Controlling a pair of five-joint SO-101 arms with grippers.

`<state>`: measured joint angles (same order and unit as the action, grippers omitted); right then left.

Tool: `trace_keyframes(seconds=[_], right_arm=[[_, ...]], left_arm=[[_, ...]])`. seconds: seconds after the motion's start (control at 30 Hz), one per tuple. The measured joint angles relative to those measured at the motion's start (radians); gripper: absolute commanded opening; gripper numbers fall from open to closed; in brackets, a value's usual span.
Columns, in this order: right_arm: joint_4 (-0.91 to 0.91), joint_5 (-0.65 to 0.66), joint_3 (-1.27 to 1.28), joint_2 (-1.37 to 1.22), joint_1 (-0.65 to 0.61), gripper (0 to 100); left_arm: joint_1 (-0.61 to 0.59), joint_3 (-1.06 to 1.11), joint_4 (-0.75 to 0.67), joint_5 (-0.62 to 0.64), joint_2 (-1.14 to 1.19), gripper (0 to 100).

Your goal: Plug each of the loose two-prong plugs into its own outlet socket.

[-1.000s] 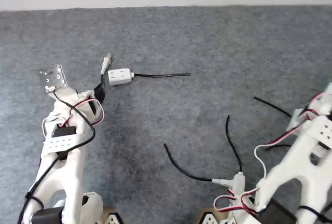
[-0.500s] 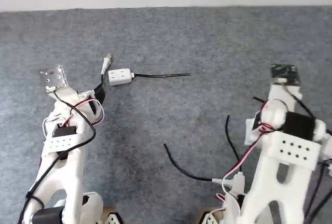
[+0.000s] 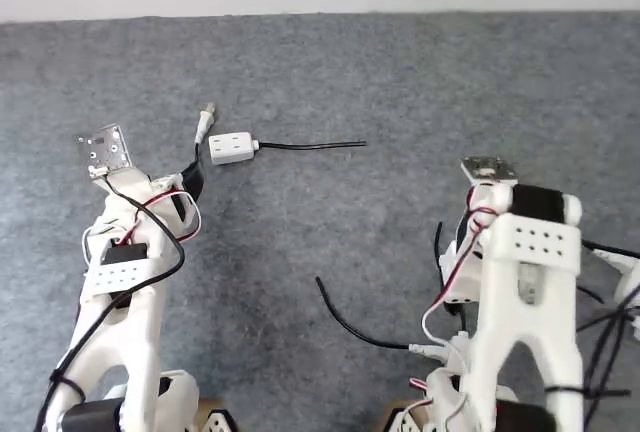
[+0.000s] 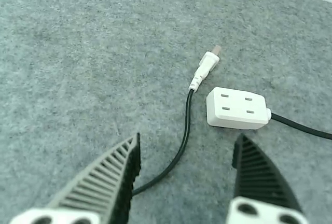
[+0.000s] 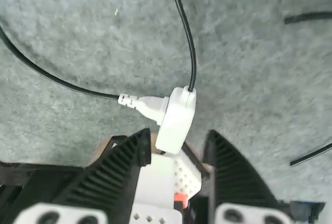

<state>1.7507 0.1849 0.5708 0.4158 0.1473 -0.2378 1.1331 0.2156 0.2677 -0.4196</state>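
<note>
A loose white two-prong plug [image 3: 205, 116] [image 4: 209, 63] lies on the grey mat just beside a white outlet block [image 3: 230, 147] [image 4: 236, 109] with free sockets. My left gripper [image 3: 194, 178] [image 4: 185, 168] is open a short way in front of both, over the plug's black cable [image 4: 182, 146]. A second white outlet block [image 5: 176, 118] lies near the right arm's base with a white plug [image 5: 142, 102] [image 3: 428, 349] seated in its side. My right gripper [image 5: 179, 137] is open just over that block, whose near end sits between the fingertips.
Black cables curl over the mat: one [image 3: 345, 324] runs to the seated plug, another [image 3: 441, 252] rises beside the right arm [image 3: 520, 252], and a loose end [image 5: 308, 17] lies farther off. The outlet's cable [image 3: 310, 145] trails right. The right arm's base [image 5: 166, 180] sits close behind the second block.
The right arm has swung in from the right edge towards the middle and now stands over the second outlet block. The left arm, the loose plug and the first outlet have not moved.
</note>
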Motion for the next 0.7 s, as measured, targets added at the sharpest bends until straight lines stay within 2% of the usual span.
trace_keyframes(seconds=[0.23,0.43,0.7], right_arm=[[0.0,-0.011,0.0,-0.16,-0.008,32.9],[0.0,0.129,0.012,-0.327,-0.021,32.9],[0.0,0.221,0.009,-0.629,-0.017,32.8]], left_arm=[[0.0,0.0,0.0,0.0,0.0,27],[0.012,0.0,0.0,-0.034,0.0,27],[0.012,0.0,0.0,-0.038,0.0,27]])
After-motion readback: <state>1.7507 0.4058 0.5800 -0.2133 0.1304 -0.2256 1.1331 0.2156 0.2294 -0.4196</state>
